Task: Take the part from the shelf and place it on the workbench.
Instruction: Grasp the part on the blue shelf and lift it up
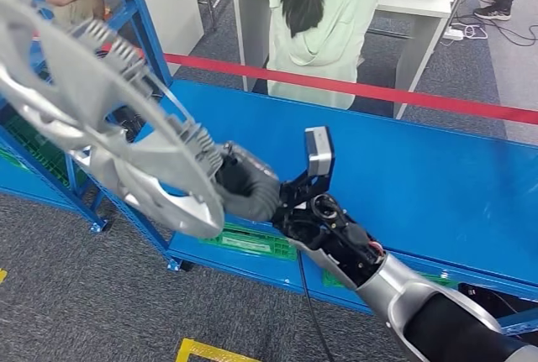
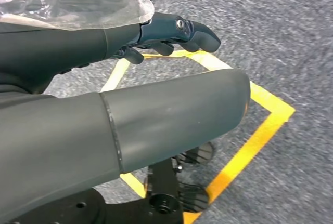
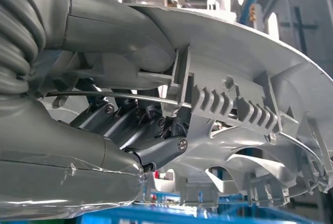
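The part, a large round silver-grey plastic cover with curved spokes and ribbed clips on its back, is held by the right hand at its rim and is seen in the left half of the head view, lifted in the air in front of the blue shelf. It seems the part is already taken from the shelf, and what is left is to bring it over the blue worktop and put it down; the worktop surface is flat, smooth and matte. In the right wrist view the dark fingers are closed around the rim, with the grey thumb on the other side. The left hand is seen above grey carpet floor, its fingers loosely extended and holding nothing.
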Robot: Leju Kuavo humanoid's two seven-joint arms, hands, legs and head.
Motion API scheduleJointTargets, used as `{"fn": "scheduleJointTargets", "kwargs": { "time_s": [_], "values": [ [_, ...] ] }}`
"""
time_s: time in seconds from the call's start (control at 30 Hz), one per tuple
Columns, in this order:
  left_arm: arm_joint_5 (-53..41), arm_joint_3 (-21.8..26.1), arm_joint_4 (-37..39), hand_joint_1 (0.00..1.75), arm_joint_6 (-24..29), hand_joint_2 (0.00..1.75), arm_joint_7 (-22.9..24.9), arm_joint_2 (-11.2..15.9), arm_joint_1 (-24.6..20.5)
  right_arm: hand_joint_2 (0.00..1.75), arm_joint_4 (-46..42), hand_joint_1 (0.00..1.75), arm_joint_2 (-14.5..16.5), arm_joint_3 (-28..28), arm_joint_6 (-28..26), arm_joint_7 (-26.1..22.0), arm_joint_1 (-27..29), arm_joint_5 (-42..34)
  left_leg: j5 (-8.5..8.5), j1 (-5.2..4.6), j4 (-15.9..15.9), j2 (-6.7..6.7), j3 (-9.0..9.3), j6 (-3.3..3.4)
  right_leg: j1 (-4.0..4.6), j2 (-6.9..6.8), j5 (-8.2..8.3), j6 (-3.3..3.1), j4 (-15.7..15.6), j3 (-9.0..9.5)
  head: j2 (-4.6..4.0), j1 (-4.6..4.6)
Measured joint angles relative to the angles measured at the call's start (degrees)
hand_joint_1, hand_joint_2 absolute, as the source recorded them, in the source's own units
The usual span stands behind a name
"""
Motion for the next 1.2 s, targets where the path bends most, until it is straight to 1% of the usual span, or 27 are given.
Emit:
{"fn": "scheduleJointTargets", "kwargs": {
  "time_s": [0.1,0.23,0.3,0.37,0.43,0.5,0.7,1.0,1.2],
  "values": [
    [0.8,0.3,0.0,0.00,0.3,1.75,-2.4,0.0,0.0,1.75,-0.8,1.75,0.0,1.3,-0.3,0.0,1.3,1.3,0.00,0.00,0.0,0.00,-0.01,0.00,0.00,0.00,-0.01,0.00,0.0,-0.01,0.00,0.01],
    [2.3,1.4,0.0,0.00,1.7,1.75,-7.1,0.0,-0.2,1.75,-1.7,1.75,0.0,2.7,-1.5,0.0,2.2,2.7,0.00,0.00,0.0,0.00,-0.02,0.00,0.00,0.00,0.00,0.00,0.0,-0.03,0.00,0.03],
    [3.0,2.1,0.0,0.00,2.3,0.87,-9.5,0.0,-0.3,1.75,-2.0,1.75,0.0,3.2,-2.0,0.0,2.5,3.0,0.00,0.00,0.0,0.00,-0.02,0.00,0.00,0.00,0.00,-0.01,0.0,-0.03,0.00,0.03],
    [3.3,2.8,0.0,0.00,4.0,0.87,-13.2,0.0,-0.4,1.75,-2.3,1.75,0.0,3.7,-2.6,0.1,2.7,3.2,0.00,0.00,0.0,0.01,-0.01,0.00,0.00,0.00,0.00,-0.01,0.0,-0.03,0.00,0.03],
    [3.2,3.5,0.0,0.00,5.7,1.75,-16.3,-0.1,-0.5,1.75,-2.8,1.75,0.0,4.1,-3.4,0.1,2.8,3.5,0.00,0.00,0.0,0.01,-0.01,0.00,0.00,0.00,0.00,-0.01,0.0,-0.03,0.00,0.03],
    [3.0,4.1,0.0,0.00,6.0,1.75,-16.9,-0.1,-0.6,1.75,-3.1,1.75,0.0,4.6,-3.8,0.2,2.9,3.7,0.00,0.00,0.0,0.02,-0.01,0.00,0.00,0.01,0.00,-0.01,0.0,-0.04,0.00,0.02],
    [3.1,5.0,0.0,0.00,4.3,1.75,-16.5,-0.2,-0.6,1.75,-3.7,1.75,0.0,5.6,-4.4,0.2,3.0,3.9,0.00,0.00,0.0,0.03,-0.02,-0.01,0.00,0.02,0.00,-0.01,0.0,-0.05,0.00,0.02],
    [3.1,6.0,0.0,0.00,4.2,1.75,-16.4,-0.3,-0.6,1.75,-3.8,1.75,0.0,6.7,-4.5,0.3,3.1,3.9,-0.01,0.00,0.0,0.03,-0.03,-0.01,0.00,0.03,0.00,-0.01,0.0,-0.06,0.00,0.03],
    [2.2,6.1,0.0,0.00,3.4,1.75,-13.9,-0.3,-0.6,1.75,-4.0,1.75,0.0,7.2,-5.0,0.5,3.1,3.8,-0.01,0.00,0.0,0.03,-0.02,-0.01,0.00,0.03,0.00,-0.01,0.0,-0.06,0.00,0.03]
  ]
}}
